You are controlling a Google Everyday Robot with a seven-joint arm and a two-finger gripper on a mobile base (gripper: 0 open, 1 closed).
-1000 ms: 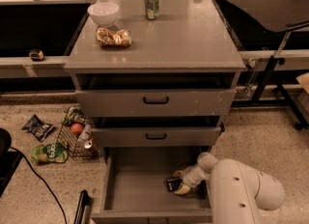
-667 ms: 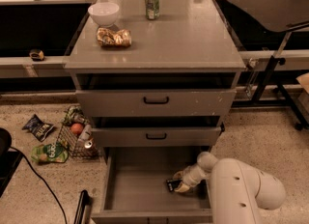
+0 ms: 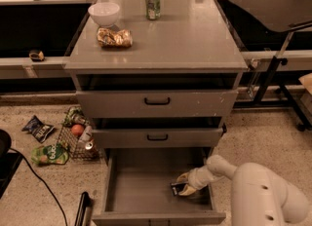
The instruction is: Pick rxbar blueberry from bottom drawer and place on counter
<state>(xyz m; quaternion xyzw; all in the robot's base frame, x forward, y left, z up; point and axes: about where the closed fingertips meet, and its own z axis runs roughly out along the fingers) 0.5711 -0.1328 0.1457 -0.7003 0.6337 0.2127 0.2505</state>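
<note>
Camera view looks down on a grey drawer cabinet, and we see its bottom drawer pulled open. Our white arm reaches in from the lower right. The gripper sits low at the drawer's right side, its fingers clamped on the dark rxbar blueberry, which is lifted just off the drawer floor. On the counter stand a white bowl, a green can and a golden snack bag.
</note>
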